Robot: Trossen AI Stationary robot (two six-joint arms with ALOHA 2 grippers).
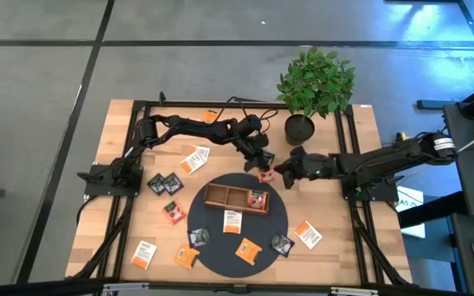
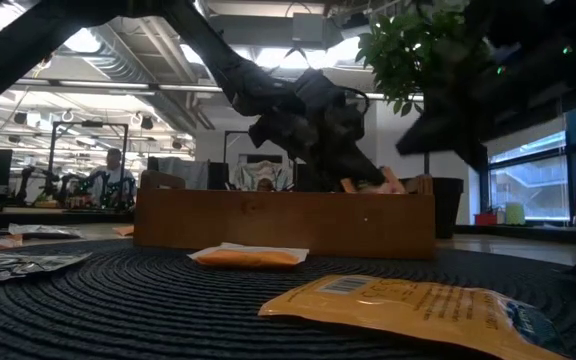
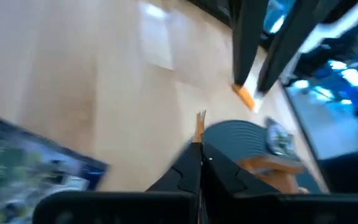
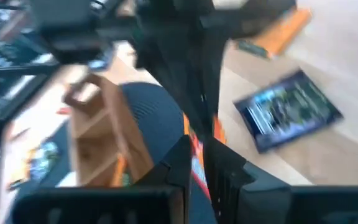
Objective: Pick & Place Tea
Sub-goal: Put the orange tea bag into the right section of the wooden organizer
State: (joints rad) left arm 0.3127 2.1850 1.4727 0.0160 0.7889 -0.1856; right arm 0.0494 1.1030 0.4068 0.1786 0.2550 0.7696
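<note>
Both arms meet over the far edge of the round dark mat (image 1: 220, 238), just behind the wooden tray (image 1: 235, 197). Between them hangs a red-and-white tea sachet (image 1: 265, 175). The left hand (image 1: 261, 162) is pinched fully shut, and its wrist view shows a thin orange edge caught between the fingertips (image 3: 199, 163), so I judge it has the sachet. The right hand (image 1: 286, 174) pinches the same sachet from the other side with its fingers barely parted. This looks like a hand-over, and the sound way is for the right hand to ease off only once the left one's grip is sure, then for the left to carry the sachet straight over a free compartment and lower it flat. The tray's right-hand compartment already holds a sachet, so the others are the better target. Around them, more sachets lie scattered on the mat and the bench (image 1: 122, 148), and the potted plant (image 1: 313, 86) stands close behind the right arm, a thing to brush against.
</note>
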